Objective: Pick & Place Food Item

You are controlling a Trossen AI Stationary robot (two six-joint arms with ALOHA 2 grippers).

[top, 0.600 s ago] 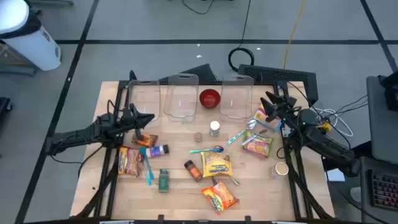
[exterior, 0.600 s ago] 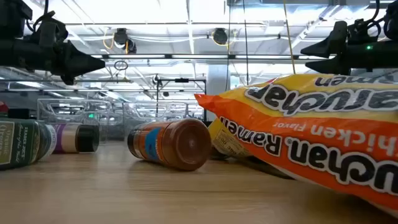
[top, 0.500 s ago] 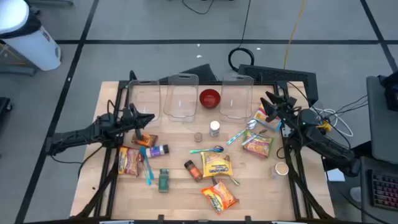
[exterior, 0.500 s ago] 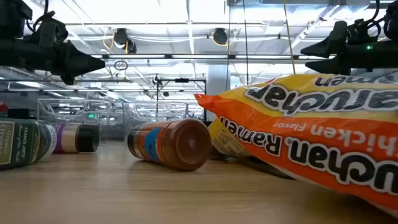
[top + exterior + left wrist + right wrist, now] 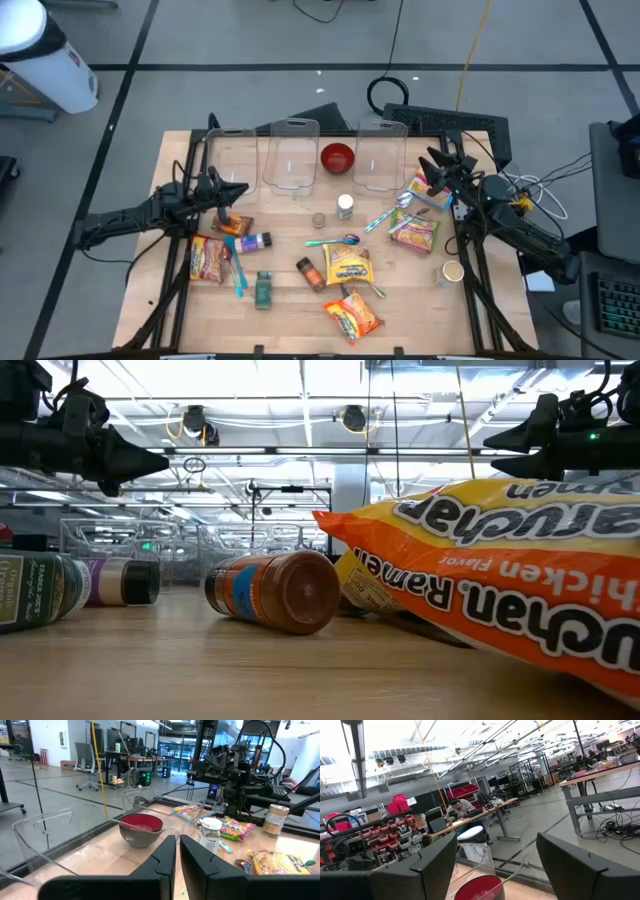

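Progress: nothing looks picked yet, to my eye; every food item lies loose on the table (image 5: 300,315) and the three clear bins (image 5: 295,155) at the far edge look empty.
Left gripper (image 5: 243,189): fingers pressed nearly together, holding nothing, hanging above the table's left side.
Right gripper (image 5: 428,165): fingers spread well apart, nothing between them, raised above the table's right side.
Nearest the left gripper: a small orange packet (image 5: 232,225) just below it, then a purple-labelled jar (image 5: 255,241) and a ramen pack (image 5: 207,258) a little farther toward the front.
Nearest the right gripper: a colourful snack packet (image 5: 427,188) just beside it, a second bright packet (image 5: 414,232) nearer the front.
Between the two grippers: a red bowl (image 5: 337,157) among the bins, a white-capped shaker (image 5: 345,207) in front of it.
Still to do: choose an item, close on it, carry it to its place; which place I cannot tell.
Writing: the big orange-and-yellow ramen packet (image 5: 500,585) lies upside down in the low view, reading "Ramen" and "Chicken Flavor", with a brand word cut off.
Other labels: brown spice jar (image 5: 272,591) with a blue label, unreadable; dark green jar (image 5: 40,590), small print illegible.
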